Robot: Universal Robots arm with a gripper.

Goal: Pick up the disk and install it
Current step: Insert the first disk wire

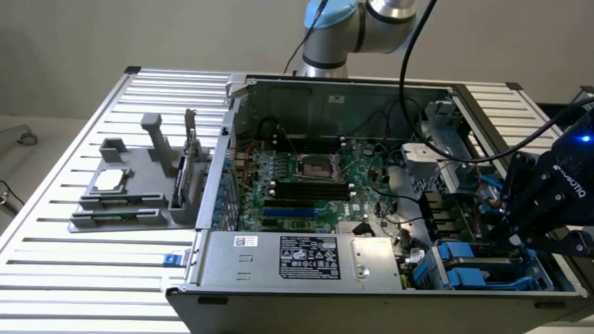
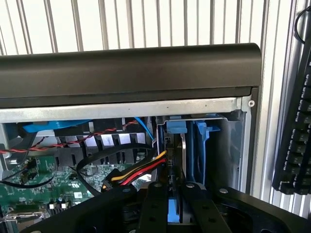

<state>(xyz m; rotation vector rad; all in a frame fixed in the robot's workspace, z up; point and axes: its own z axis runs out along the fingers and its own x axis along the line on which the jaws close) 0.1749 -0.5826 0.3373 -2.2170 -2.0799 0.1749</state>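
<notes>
Black gripper (image 2: 176, 204) fingers (image 2: 155, 208) fill the foreground of the wrist view, drawn close together around the thin upper edge of the disk (image 2: 176, 160), which stands on edge in the drive bay at the corner of the open computer case (image 1: 278, 271). Only a narrow silver-grey metal edge shows, flanked by blue plastic rails (image 2: 200, 145). Red, yellow and black cables (image 2: 141, 172) run just beside it. In the exterior view the case lies on a ribbed light-metal table (image 1: 83, 278), with a grey fixture (image 1: 139, 188) towards that view's left and a plain pale wall (image 1: 139, 35) behind.
</notes>
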